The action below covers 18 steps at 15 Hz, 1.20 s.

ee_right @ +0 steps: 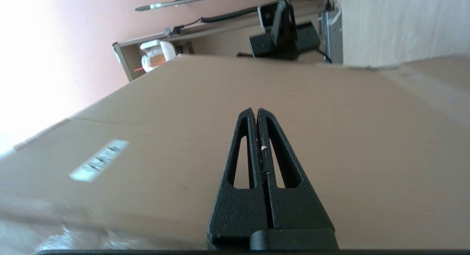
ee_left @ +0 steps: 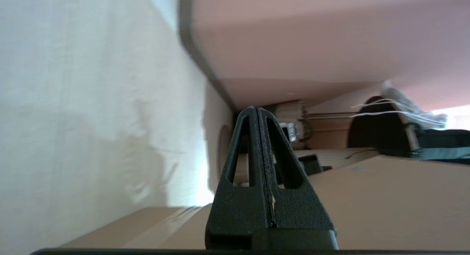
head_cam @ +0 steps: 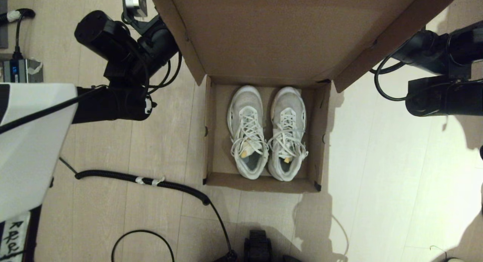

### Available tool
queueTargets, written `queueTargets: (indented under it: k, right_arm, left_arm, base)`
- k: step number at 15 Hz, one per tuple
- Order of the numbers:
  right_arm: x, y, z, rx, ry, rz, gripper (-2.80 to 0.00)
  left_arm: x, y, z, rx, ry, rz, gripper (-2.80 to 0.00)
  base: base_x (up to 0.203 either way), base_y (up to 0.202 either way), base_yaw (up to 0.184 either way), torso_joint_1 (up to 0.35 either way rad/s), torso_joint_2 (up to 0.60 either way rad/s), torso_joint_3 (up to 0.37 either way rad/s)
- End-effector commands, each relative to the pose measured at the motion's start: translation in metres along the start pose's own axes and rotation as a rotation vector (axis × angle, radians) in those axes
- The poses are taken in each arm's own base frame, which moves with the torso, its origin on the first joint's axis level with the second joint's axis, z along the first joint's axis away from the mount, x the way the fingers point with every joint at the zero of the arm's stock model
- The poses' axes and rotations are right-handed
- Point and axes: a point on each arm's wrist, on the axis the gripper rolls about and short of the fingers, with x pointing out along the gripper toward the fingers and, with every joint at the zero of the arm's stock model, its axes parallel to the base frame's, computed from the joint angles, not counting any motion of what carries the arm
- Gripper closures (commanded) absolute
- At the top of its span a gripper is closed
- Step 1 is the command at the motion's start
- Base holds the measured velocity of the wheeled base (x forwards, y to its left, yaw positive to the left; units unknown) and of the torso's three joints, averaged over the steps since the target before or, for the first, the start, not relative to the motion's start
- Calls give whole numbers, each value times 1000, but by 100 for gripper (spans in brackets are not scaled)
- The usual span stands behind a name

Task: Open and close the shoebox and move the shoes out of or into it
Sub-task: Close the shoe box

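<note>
The shoebox [head_cam: 210,141] sits open on the floor, and its lid [head_cam: 286,32] is raised up towards me. Two white sneakers [head_cam: 247,130] [head_cam: 287,132] lie side by side inside, toes pointing away. My left arm [head_cam: 124,58] reaches behind the lid's left edge and my right arm [head_cam: 441,77] behind its right edge; the lid hides both grippers in the head view. The left gripper [ee_left: 256,110] is shut and empty beside brown cardboard [ee_left: 385,203]. The right gripper [ee_right: 256,111] is shut and empty, pointing at the lid's outer face [ee_right: 330,119], which bears a white label [ee_right: 99,160].
A black coiled cable [head_cam: 151,181] with white tape crosses the floor left of the box. My white body panel [head_cam: 30,141] fills the left edge. A grey device [head_cam: 22,70] sits at the far left and a black part [head_cam: 258,247] at the bottom.
</note>
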Motion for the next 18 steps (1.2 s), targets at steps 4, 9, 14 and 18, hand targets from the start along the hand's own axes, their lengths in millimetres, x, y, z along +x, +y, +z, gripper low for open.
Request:
queueTargets:
  k: [4,9,14,18]
  right_arm:
    - [3,40,-7,3,47,-4,0]
    - [-5,64,-32,64,86,-42,0]
    - [-14,75,-61,121,107,-73,0]
    - [-26,75,-98,184,115,-108,0]
  left_arm:
    - [12,-44,17,18,-19,-73,0]
    - [1,-86,29,-14,3,-64,0]
    - [-21,-119,8,-118,59,-39,0]
    - [-50,-144,-23,-200,113,-22,0]
  base:
    - [0,0,0,0,0,0]
    - [0,0,0,0,0,0]
    - [0,0,0,0,0,0]
    - [0,0,0,0,0,0]
